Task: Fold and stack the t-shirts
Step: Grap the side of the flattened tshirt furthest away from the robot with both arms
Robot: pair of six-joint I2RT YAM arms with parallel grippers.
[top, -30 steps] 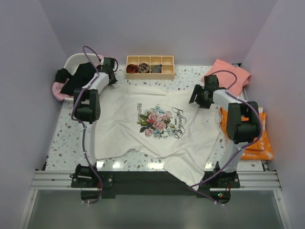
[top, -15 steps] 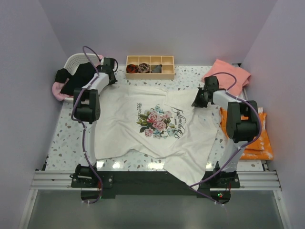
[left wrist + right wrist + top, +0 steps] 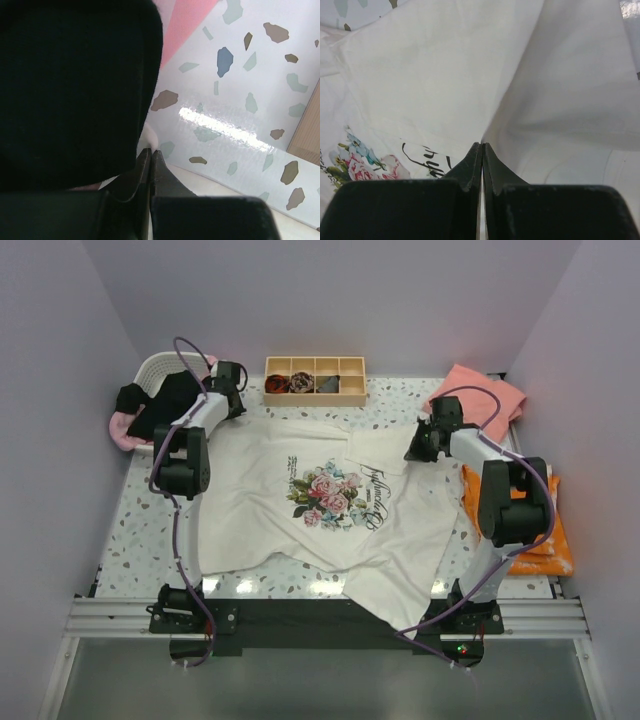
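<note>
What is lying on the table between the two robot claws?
The cream-white t-shirt, rose print up, is spread between the left gripper and the right gripper. Nothing else lies there; the top view shows it.

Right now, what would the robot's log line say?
white tee: spread out, face up | left end effector: shut, grip unclear | right end effector: shut on white tee fold
</note>
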